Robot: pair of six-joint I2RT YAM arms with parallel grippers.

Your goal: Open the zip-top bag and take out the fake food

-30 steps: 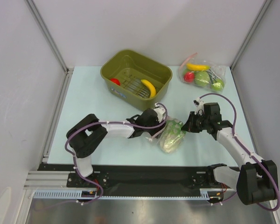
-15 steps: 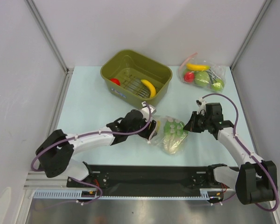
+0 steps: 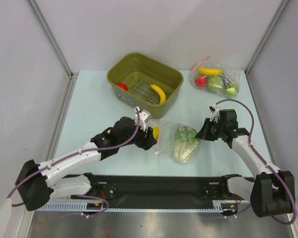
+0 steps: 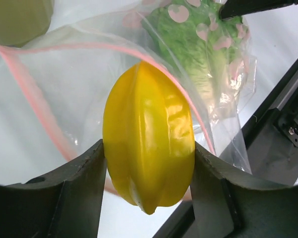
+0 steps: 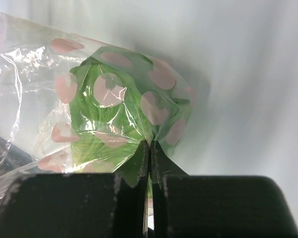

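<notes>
2 grips: left hand (image 4: 149, 171) clamps yellow piece (image 4: 148, 119) at zip-top bag (image 4: 59, 94) mouth; right hand (image 5: 150, 151) pinches bag.

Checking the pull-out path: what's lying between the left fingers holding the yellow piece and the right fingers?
The zip-top bag with the cabbage inside it fills that stretch, clearest in the top view.

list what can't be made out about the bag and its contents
- Top view: the left gripper and most of the yellow piece are hidden under its wrist.
- Left wrist view: the zip-top bag runs off the frame, so whether anything besides the cabbage is inside is unclear.
- Right wrist view: the right gripper covers the cabbage's lower part.
- Top view: items in the other bag are too small to count.
</notes>
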